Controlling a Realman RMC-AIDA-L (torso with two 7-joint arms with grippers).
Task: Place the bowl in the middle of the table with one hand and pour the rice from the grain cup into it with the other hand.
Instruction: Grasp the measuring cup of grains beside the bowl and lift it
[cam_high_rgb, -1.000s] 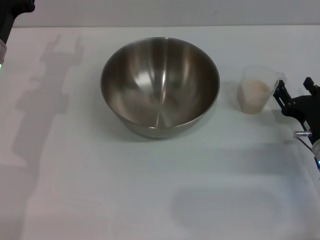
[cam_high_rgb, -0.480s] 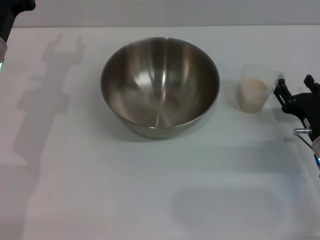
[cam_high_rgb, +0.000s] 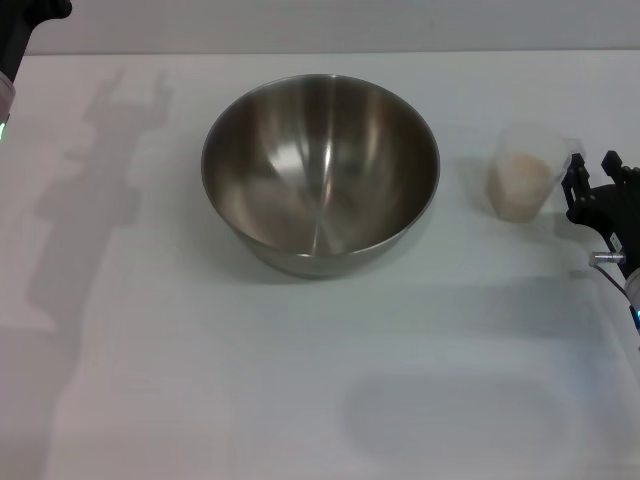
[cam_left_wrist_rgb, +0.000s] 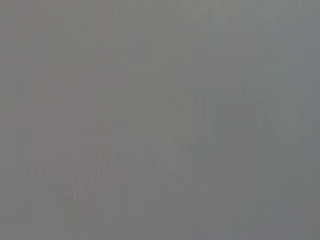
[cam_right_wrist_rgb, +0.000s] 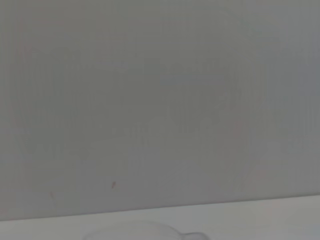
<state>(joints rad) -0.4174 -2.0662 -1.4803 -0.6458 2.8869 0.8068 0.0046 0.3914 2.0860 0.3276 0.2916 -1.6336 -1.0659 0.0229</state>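
The steel bowl (cam_high_rgb: 320, 170) stands empty in the middle of the white table (cam_high_rgb: 200, 380). To its right is the clear grain cup (cam_high_rgb: 525, 172), about half full of pale rice (cam_high_rgb: 520, 185). My right gripper (cam_high_rgb: 592, 174) is at the cup's right side and is closing around its handle. The cup's rim (cam_right_wrist_rgb: 145, 230) shows faintly in the right wrist view. My left gripper (cam_high_rgb: 25, 25) is parked at the far left corner, mostly out of the picture.
The table's far edge (cam_high_rgb: 320, 52) runs behind the bowl, with a grey wall beyond it. The left arm's shadow (cam_high_rgb: 90, 200) lies on the table left of the bowl. The left wrist view shows only flat grey.
The right gripper has closed in on the cup's handle, and the cup has shifted a little to the right and away with it. Bowl and left arm have not moved.
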